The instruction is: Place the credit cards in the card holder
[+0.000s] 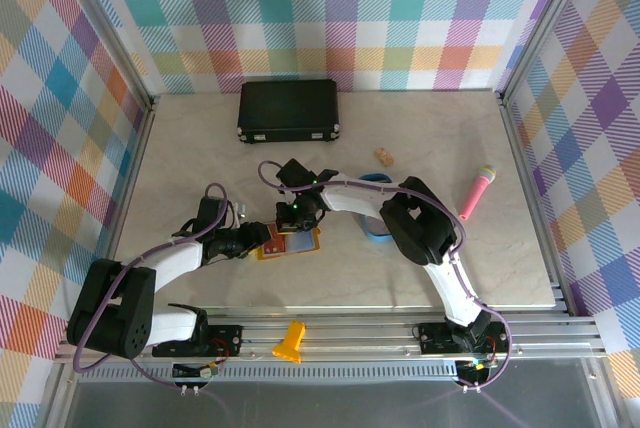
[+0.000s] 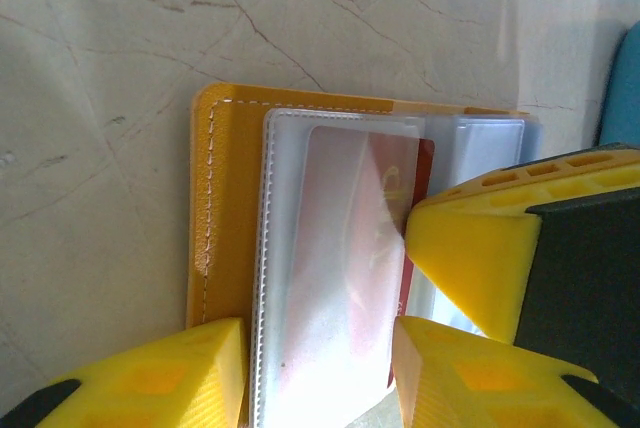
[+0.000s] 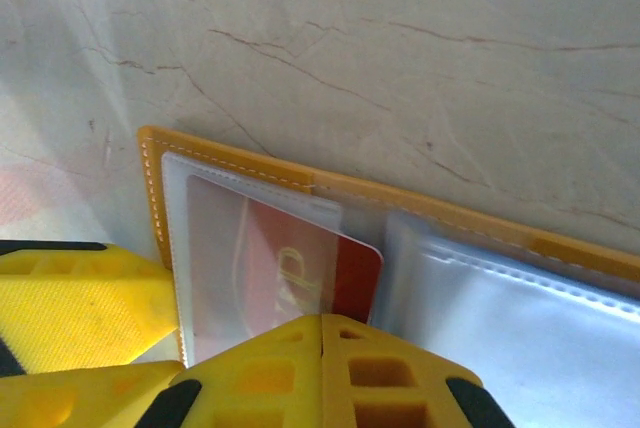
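Note:
The mustard-yellow card holder (image 1: 266, 251) lies open on the table near the front edge, its clear sleeves facing up (image 2: 225, 198) (image 3: 450, 213). A red credit card (image 2: 424, 163) (image 3: 358, 273) sits mostly inside the left sleeve, one long edge sticking out. My left gripper (image 1: 258, 238) (image 2: 320, 378) is open, its fingers (image 2: 150, 378) straddling that sleeve from the holder's edge. My right gripper (image 1: 293, 216) (image 3: 322, 348) is shut with nothing between the jaws, its tip against the card's exposed edge. Other cards are hidden.
A blue tray (image 1: 375, 233) (image 2: 622, 88) lies under the right arm, just right of the holder. A large black case (image 1: 288, 111) stands at the back, a pink microphone (image 1: 477, 191) to the right, a small tan piece (image 1: 384, 156) mid-table.

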